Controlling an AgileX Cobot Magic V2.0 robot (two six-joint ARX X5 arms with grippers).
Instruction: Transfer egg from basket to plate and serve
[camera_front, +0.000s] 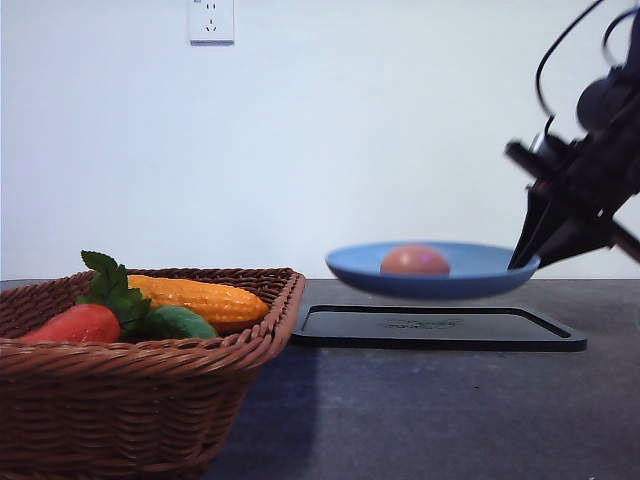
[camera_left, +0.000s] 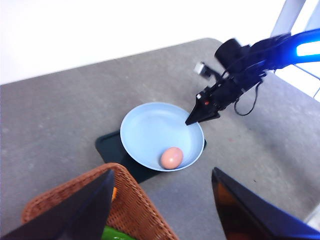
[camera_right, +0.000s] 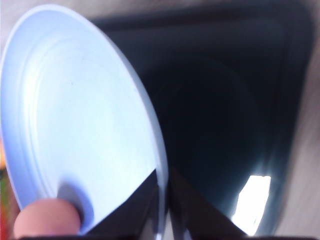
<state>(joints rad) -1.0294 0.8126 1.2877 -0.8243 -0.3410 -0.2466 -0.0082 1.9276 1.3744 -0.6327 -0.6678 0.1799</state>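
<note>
Blue and matte, the plate (camera_front: 470, 275) hangs in the middle right of the front view, lifted clear above the flat black tray (camera_front: 437, 328) and held level. Our right gripper (camera_front: 524, 262) is clenched on the plate's rim at its right edge; in the right wrist view the 2 dark fingers (camera_right: 135, 210) pinch the thin rim from both sides.

The egg (camera_front: 415, 261) lies inside the plate, pinkish-brown, smooth and oval. In the front view it sits a little left of the plate's centre, well apart from the gripper, with its long axis about horizontal. In the left wrist view it rests near the rim about a quarter turn round from the grip, so we judge the load pulls on one side and the egg could roll if the plate tilts. The coming move turns on this: the right arm carries the plate alone, and it should stay level while we serve it.

Our left gripper (camera_left: 160, 200) shows at the bottom of the left wrist view, its fingers spread wide and holding nothing, above a corner of the basket (camera_front: 150, 370). The basket is brown woven wicker with a braided rim, at lower left of the front view.
</note>
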